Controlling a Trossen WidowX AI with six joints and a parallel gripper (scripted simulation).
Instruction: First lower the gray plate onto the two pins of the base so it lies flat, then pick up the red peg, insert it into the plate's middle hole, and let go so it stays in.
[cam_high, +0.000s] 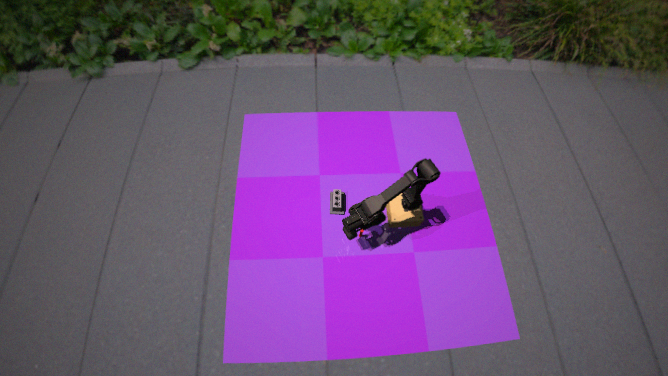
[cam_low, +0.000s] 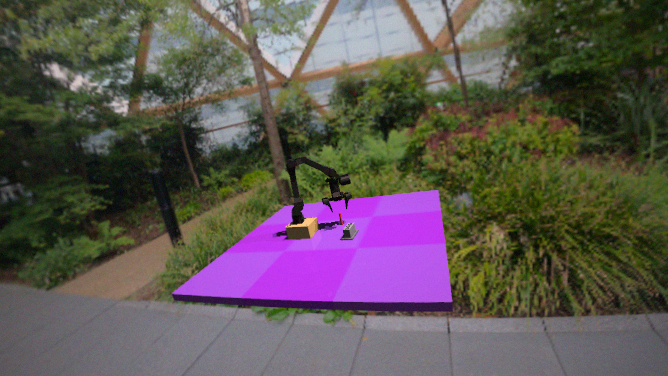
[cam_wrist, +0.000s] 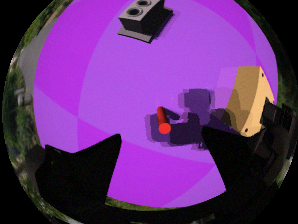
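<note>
The gray plate (cam_high: 338, 200) (cam_low: 349, 230) (cam_wrist: 143, 7), with its row of three holes, lies on top of the dark base (cam_wrist: 135, 34) on the purple mat. The red peg (cam_high: 361, 232) (cam_low: 340, 217) (cam_wrist: 162, 123) stands upright on the mat, a short way from the plate on the arm's side. My gripper (cam_high: 353, 231) (cam_low: 337, 204) (cam_wrist: 162, 135) is open and empty. It hangs above the peg with its fingers pointing down, one on each side of it and well clear of it. It is off to the side of the plate.
The arm's tan mounting block (cam_high: 402, 214) (cam_low: 301, 228) (cam_wrist: 248, 96) stands close to the peg. The purple checkered mat (cam_high: 280, 300) (cam_low: 390, 270) lies on grey paving, with plants around it.
</note>
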